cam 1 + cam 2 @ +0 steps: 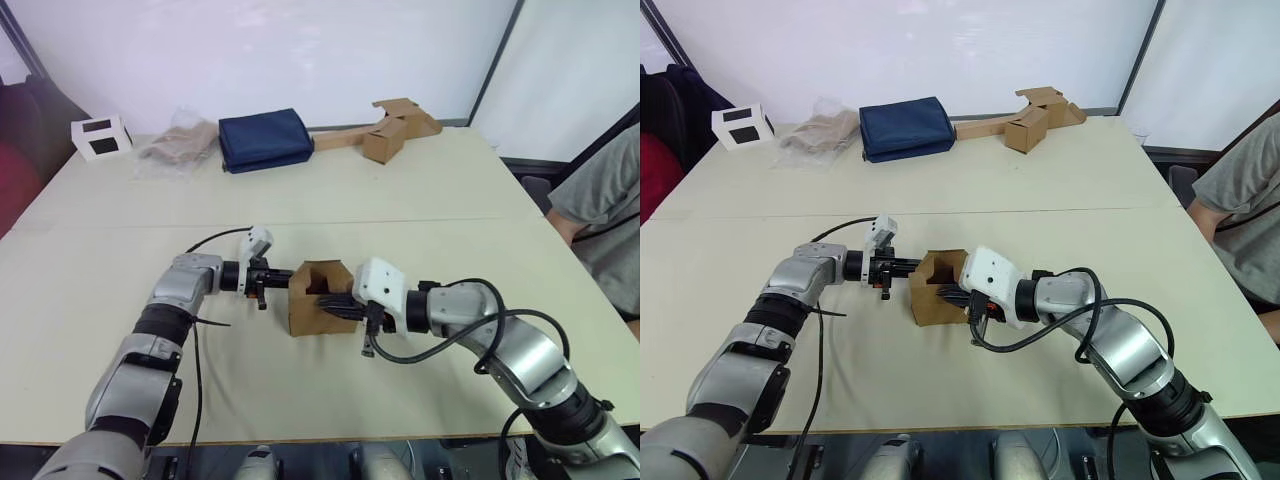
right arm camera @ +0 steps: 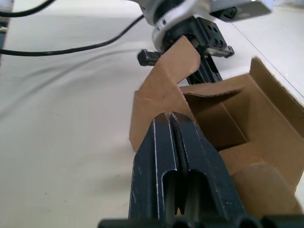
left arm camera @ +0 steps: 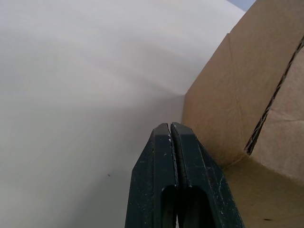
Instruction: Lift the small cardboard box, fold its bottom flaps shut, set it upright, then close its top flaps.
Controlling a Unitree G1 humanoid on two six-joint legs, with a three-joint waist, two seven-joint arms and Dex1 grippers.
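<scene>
Our small cardboard box point(image 1: 318, 298) stands mid-worktop point(image 1: 420, 190), top flaps point(image 2: 173, 66) open; left gripper point(image 1: 283, 280) and right gripper point(image 1: 338, 305), both pinched shut and empty, could topple it if we shove unevenly

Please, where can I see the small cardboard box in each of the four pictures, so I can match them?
Left eye view: small cardboard box at centre, between both hands.
Right eye view: centre, slightly left.
Left wrist view: brown wall beside the shut left hand.
Right wrist view: open box beyond the shut right hand.
Shared landmark: the cream table.
</scene>
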